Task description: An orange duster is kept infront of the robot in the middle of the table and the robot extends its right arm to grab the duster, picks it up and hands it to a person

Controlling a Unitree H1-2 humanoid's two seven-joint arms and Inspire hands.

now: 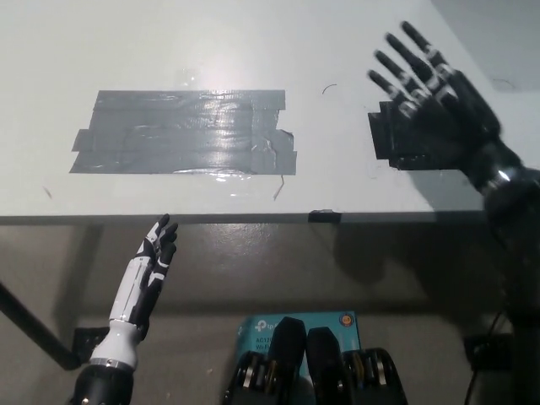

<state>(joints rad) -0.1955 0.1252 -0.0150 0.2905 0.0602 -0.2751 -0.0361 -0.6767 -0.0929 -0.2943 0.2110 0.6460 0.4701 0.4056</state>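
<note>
No orange duster shows anywhere in the head view. My black right hand [434,93] hovers over the right part of the white table [169,42], open, fingers spread and pointing up the picture, with nothing in it. My white left hand [150,268] rests below the table's front edge at the lower left, open with fingers straight. No person is visible.
A patch of grey tape strips [181,132] lies on the table left of centre. A black square patch [396,139] sits under my right hand near the front edge. A teal box [253,327] lies on the floor below.
</note>
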